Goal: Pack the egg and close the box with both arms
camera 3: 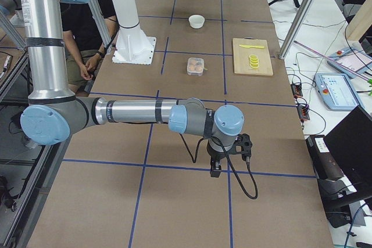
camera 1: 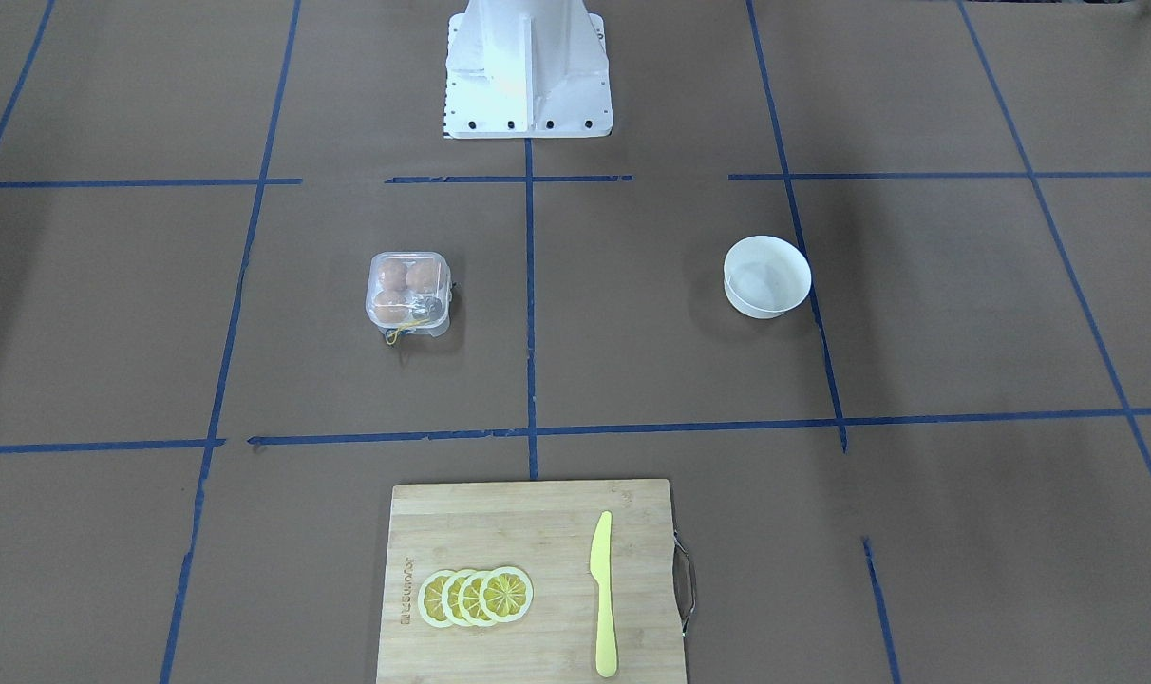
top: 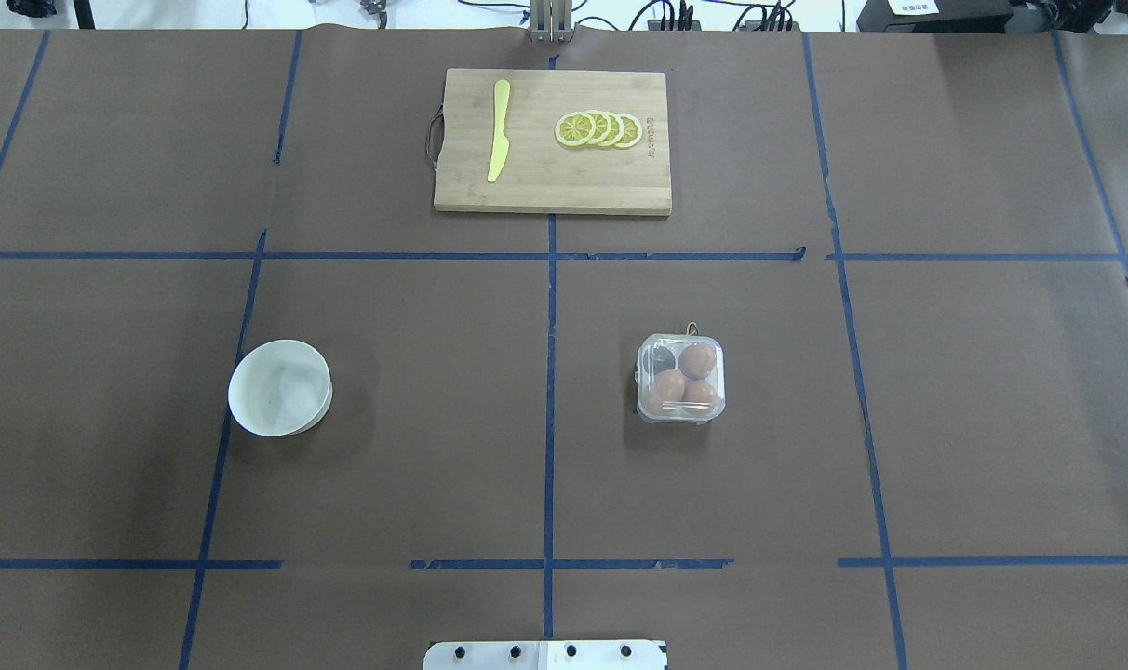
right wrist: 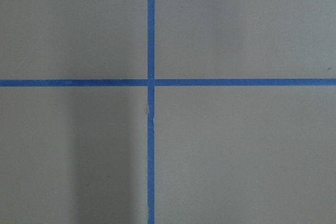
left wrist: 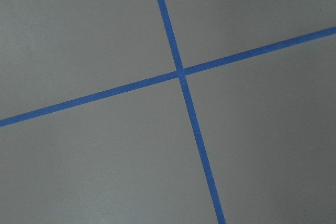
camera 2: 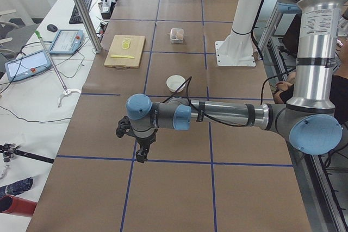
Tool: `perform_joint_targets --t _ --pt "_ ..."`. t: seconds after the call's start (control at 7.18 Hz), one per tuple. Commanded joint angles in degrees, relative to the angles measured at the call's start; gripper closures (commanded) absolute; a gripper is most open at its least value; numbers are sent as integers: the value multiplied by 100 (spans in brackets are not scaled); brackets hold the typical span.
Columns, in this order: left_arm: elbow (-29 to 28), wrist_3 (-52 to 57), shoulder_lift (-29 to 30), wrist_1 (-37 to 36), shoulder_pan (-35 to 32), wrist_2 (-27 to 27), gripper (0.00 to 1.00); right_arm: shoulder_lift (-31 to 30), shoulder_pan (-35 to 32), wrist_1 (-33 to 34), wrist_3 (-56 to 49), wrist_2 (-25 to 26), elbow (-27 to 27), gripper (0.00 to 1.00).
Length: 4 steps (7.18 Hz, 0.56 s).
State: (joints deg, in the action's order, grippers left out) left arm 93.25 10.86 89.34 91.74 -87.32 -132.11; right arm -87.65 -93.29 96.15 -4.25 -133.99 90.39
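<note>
Box (top: 681, 418), lid down, holds three eggs (top: 697, 360); left tool (camera 2: 141, 157), right tool (camera 3: 215, 171): both empty, open or shut cannot be told.

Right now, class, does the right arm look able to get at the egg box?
Probably yes: the right arm hangs well away, but nothing stands between it and the box.

Clear glossy plastic box (top: 680, 379); matt wooden board (top: 564, 177) (pale grain).
</note>
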Motion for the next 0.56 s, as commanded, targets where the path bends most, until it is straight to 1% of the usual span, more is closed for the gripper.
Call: perform_joint_targets --t 0.0,0.28,0.42 --pt "9 -14 -13 11 -5 1 0 -41 21 -342 21 -4 -144 0" --pt "0 -31 -13 11 -13 9 0 -33 91 -640 38 -4 -136 0" --pt "-17 -31 -21 11 -13 9 0 -50 100 -641 38 -13 -127 0"
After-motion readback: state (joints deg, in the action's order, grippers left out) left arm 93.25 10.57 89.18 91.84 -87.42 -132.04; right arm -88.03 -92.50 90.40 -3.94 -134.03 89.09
